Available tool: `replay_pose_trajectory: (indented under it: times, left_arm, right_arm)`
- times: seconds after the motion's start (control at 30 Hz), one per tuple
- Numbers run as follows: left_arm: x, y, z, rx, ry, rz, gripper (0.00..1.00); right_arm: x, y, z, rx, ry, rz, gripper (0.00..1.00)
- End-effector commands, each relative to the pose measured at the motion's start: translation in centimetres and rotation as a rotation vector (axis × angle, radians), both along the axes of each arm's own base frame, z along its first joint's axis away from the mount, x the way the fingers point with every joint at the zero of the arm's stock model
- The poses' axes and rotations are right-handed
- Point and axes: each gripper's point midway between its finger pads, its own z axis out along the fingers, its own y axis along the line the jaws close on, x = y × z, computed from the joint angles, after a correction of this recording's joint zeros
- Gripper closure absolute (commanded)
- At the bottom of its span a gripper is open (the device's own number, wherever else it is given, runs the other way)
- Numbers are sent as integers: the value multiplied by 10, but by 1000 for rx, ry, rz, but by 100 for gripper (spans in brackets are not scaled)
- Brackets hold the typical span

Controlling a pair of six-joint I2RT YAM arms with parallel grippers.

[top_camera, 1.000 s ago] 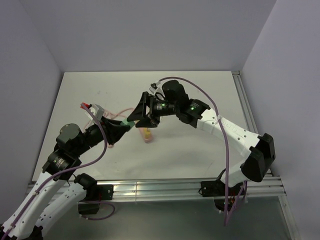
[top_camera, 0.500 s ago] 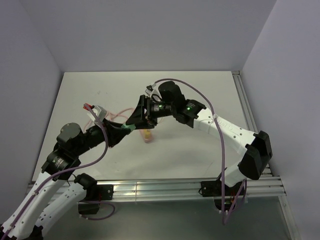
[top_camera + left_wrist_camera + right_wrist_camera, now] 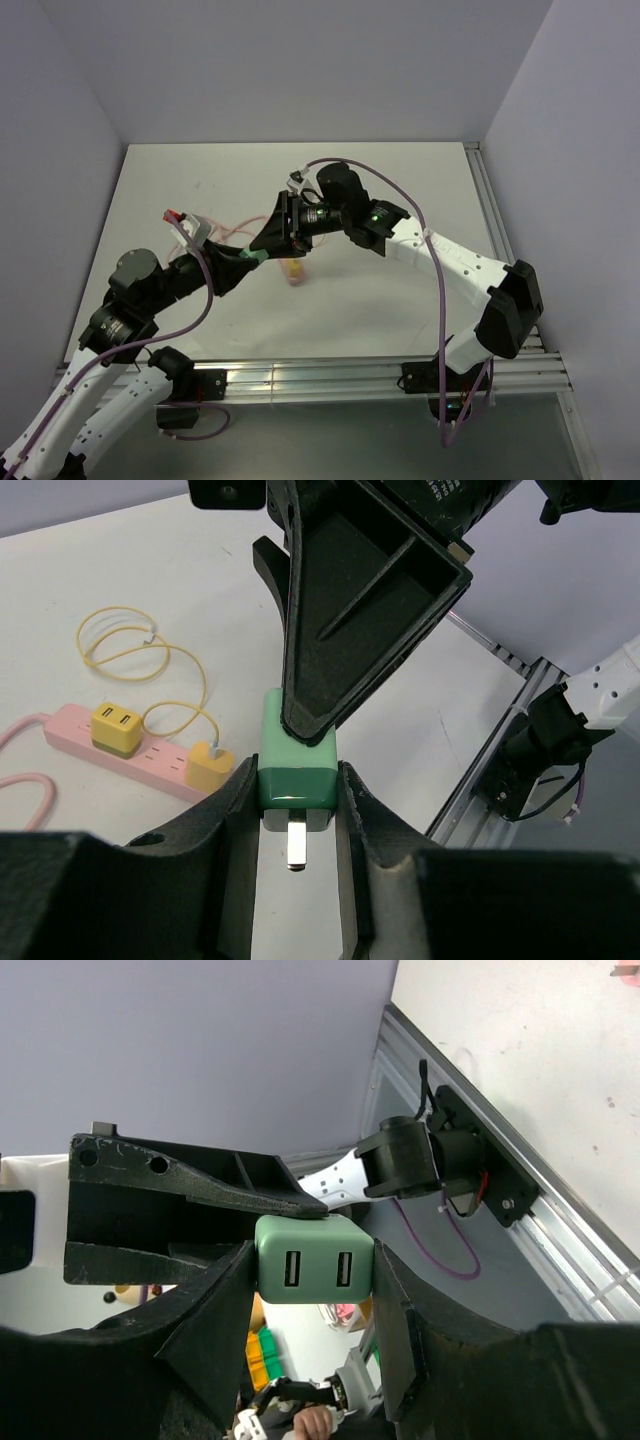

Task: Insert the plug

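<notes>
Right pincer [image 3: 263,241] shifted left, sharing green plug [image 3: 297,768] with left pincer [image 3: 297,798]

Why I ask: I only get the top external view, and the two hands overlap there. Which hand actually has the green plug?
Observer: Both. The left hand clamps the green plug by its darker end; the right hand grips the lighter end.
Operator: Which way does the prong point?
Observer: The metal prong sticks out of the darker end, toward the left wrist camera; two USB ports face the right wrist camera.
Operator: Where is the socket?
Observer: A pink power strip lies on the table, a yellow adapter plugged into it.
</notes>
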Motion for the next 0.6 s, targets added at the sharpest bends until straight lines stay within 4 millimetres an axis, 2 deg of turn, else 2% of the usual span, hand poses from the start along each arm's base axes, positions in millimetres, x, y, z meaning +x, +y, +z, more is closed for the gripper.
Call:
replay_pose_trajectory:
  times: [0.0, 0.03, 0.07, 0.1, 0.13, 0.2, 0.23, 0.33, 0.4, 0.5, 0.53, 0.57]
  left_arm:
    - [1, 4, 19, -17, -40, 22, 95]
    - [1, 4, 19, -17, -38, 25, 92]
    - [2, 4, 18, -19, -28, 30, 83]
    - [2, 5, 17, -16, -22, 35, 82]
    - [2, 5, 16, -16, -19, 35, 75]
    - [4, 7, 15, -12, -10, 55, 63]
    - [6, 9, 13, -10, -5, 67, 50]
    - [10, 17, 11, -9, 9, 128, 36]
    - [15, 28, 14, -17, 3, 200, 32]
    - [15, 43, 20, -41, 5, 281, 25]
    - [18, 54, 24, -57, 8, 349, 9]
    - [15, 58, 28, -75, 5, 365, 8]
  right_arm:
    - [-13, 2, 28, 119, -27, 64, 80]
    - [-13, 3, 28, 126, -26, 66, 90]
    - [-13, 3, 31, 140, -35, 68, 94]
    - [-13, 3, 29, 141, -29, 67, 98]
    - [-14, 3, 33, 156, -37, 73, 100]
    - [-14, 3, 32, 159, -36, 71, 100]
    - [-13, 3, 33, 163, -46, 63, 100]
    - [-11, 1, 35, 166, -67, 49, 100]
    - [-5, 0, 35, 148, -113, 22, 100]
    - [9, -5, 24, 64, -173, -28, 100]
    - [11, -8, 16, 21, -172, -38, 100]
    - [23, -9, 13, -14, -231, -73, 100]
